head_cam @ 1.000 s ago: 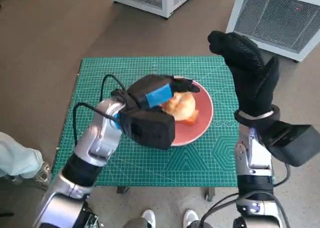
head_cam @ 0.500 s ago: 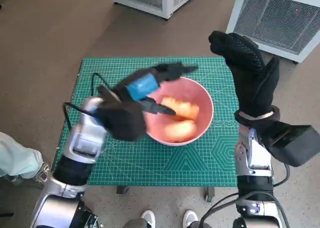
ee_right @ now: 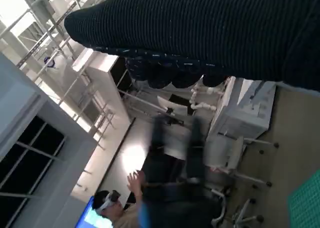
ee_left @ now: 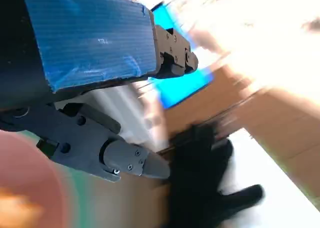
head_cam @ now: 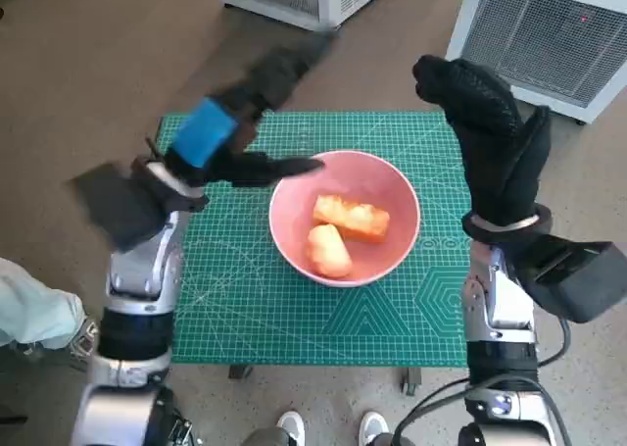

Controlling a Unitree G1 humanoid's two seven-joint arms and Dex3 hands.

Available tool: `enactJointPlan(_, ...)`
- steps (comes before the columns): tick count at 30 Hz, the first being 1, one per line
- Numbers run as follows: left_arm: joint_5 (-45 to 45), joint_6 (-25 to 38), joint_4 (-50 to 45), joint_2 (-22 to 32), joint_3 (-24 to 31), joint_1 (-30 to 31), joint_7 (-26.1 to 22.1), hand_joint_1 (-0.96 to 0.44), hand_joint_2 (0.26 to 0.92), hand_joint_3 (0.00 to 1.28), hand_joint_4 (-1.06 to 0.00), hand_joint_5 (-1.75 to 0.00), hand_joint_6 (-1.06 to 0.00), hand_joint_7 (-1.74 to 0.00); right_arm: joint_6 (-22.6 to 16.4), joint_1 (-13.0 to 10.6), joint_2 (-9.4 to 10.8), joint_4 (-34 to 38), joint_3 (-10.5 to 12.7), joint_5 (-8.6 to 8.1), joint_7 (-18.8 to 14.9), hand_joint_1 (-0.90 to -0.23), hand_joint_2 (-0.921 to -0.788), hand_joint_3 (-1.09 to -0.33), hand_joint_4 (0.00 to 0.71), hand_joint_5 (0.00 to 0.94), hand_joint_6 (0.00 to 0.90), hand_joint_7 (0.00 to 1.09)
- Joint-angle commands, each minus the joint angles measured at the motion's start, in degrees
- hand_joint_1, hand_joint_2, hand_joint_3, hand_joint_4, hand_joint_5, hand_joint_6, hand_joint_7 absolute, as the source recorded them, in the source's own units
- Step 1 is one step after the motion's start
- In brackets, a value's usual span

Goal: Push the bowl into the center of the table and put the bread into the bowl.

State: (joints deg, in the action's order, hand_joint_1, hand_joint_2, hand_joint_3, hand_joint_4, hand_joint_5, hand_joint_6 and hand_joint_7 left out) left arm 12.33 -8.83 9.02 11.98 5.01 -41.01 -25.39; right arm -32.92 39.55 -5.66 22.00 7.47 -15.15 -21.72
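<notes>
Green cutting mat covers the tabletop [head_cam: 245, 314], and that's the biggest thing in play. Next down in size, the pink bowl [head_cam: 397, 232] sits close to the middle of the mat, a touch toward three o'clock. Inside it lie two pieces of bread [head_cam: 350, 218]: one long golden piece with its axis running from ten o'clock to four o'clock, and a paler, rounder piece just beside it at seven o'clock.

Now the hands. The left hand [head_cam: 230, 137] hangs blurred above the mat's ten o'clock corner, fingers spread, nothing in them, one fingertip pointing at the bowl's rim. The bowl lies at four o'clock from it. The right hand [head_cam: 490, 137] stands upright off the three o'clock edge of the tabletop, glove fingers loosely apart and empty, with the bowl at eight o'clock from it.

Judging from this, both steps look done: bowl about centred, bread in. If any nudge is wanted, the right hand looks placed to push the bowl toward nine o'clock.
</notes>
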Motion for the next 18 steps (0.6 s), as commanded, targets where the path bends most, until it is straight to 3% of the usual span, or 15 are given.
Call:
enactJointPlan(1, -1.0, -8.1, 3.3, -3.2, 2.3, 3.5, 5.0, -0.66, 0.921, 0.33, -0.09, -0.01, -0.21, -0.01, 0.4, 0.2, 0.1, 0.7, -0.6, 2.64, 2.2, -0.711, -0.921, -0.758, 0.205, 0.001, 0.09, 0.4)
enactJointPlan(5, -2.2, -10.4, 4.4, -3.2, 2.4, 4.6, 6.6, -0.71, 0.921, 0.36, -0.09, -0.01, -0.2, 0.0, 0.4, 0.6, 0.2, 0.9, -0.9, 3.24, 2.7, -0.716, -0.921, -0.766, 0.202, 0.0, 0.09, 0.4)
enactJointPlan(18, -0.7, -11.7, 3.5, -3.2, 2.2, 6.6, 6.3, -0.75, 0.921, 0.4, -0.11, -0.01, -0.19, 0.0, 2.3, 0.8, 0.4, -0.2, -1.4, 2.92, 3.1, -0.733, -0.921, -0.764, 0.203, 0.001, 0.103, 0.4)
